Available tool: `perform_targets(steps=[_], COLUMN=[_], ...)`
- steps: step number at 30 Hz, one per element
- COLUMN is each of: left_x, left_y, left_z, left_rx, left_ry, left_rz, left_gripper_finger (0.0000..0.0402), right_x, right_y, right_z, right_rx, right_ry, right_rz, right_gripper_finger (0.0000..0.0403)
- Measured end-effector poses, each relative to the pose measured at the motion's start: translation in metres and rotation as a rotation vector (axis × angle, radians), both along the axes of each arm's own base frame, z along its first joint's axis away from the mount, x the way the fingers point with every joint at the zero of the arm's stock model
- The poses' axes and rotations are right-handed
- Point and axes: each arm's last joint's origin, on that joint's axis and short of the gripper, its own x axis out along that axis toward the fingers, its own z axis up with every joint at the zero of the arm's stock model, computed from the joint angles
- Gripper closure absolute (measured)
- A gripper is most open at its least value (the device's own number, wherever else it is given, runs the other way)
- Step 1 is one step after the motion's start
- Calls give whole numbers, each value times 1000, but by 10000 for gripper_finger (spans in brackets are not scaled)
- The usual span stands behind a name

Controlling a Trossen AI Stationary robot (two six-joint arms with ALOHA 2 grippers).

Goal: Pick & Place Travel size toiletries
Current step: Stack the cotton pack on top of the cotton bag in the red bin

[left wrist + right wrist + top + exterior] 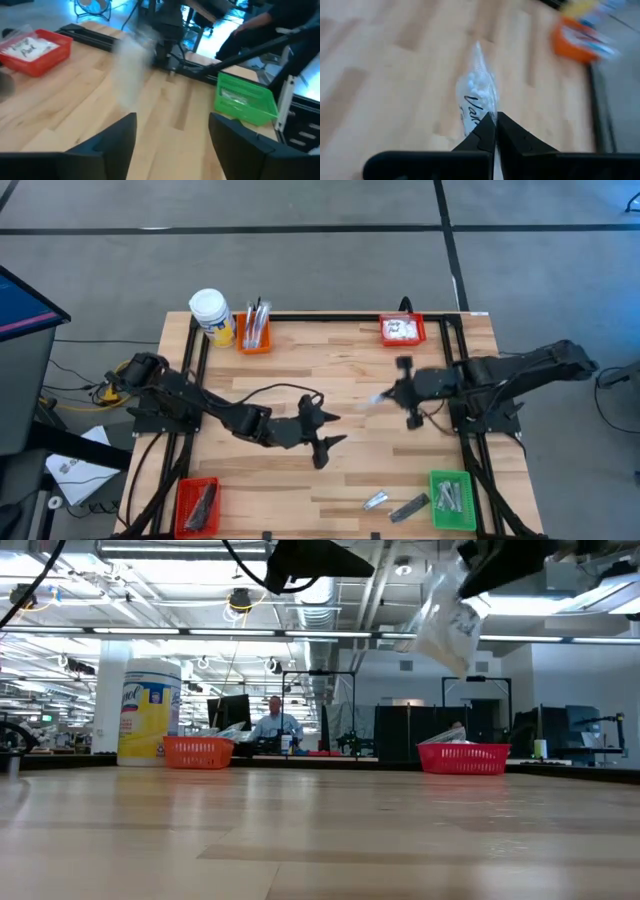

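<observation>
Hanging from the right gripper (495,125), a white puffy packet (477,100) is held clear above the wooden table (330,360), right of the table's middle, pinched by one thin corner between fingers closed tight on it. The low view shows the packet (445,630) dangling high over the surface, with nothing under it. The left gripper (322,430) hovers near the table's centre, its fingers (115,137) spread wide and empty.

The main risk, judged from the slim edge grip, is slippage: a quick swing of the arm could let the soft film slide out, dropping the packet onto bare wood short of any bin. A red bin (402,330) already holding white packets sits at the far right corner and is the likely target; its low wall could catch the hanging packet if the approach is too shallow, tipping the packet outside or nudging the bin. Other toiletries remain on the table: a silvery sachet (375,501) and a dark grey bar (408,507) lie just beside the green bin (452,500).
</observation>
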Motion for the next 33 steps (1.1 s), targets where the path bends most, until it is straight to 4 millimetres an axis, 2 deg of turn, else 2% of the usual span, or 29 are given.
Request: perform_targets(steps=[4, 8, 14, 17, 22, 25, 30, 33], left_x=[0, 3, 9, 11, 13, 13, 11, 11], left_y=[-6, -9, -12, -12, -14, -17, -21, -22], left_z=[-4, -16, -32, -36, -40, -41, -41, -41], left_rx=[3, 28, 23, 21, 19, 27, 33, 46], left_ry=[6, 37, 60, 61, 57, 62, 64, 66], left_rz=[-12, 9, 18, 18, 14, 4, -10, -19], left_gripper_finger=[148, 152, 166, 171, 174, 174, 178, 179], right_x=[-19, -36, -41, -36, -24, -19, -22, -29], right_y=[-29, -64, -125, -161, -222, -251, -289, -302], right_z=[11, 29, 40, 35, 14, -1, -18, -20], right_rx=[4, -6, 77, 114, 200, 244, 357, 428], right_ry=[-21, -2, 111, 181, 287, 385, 560, 618], right_rz=[-174, -338, -483, -555, -632, -659, -697, -745], right_gripper_finger=[402, 402, 403, 403, 403, 403, 403, 403])
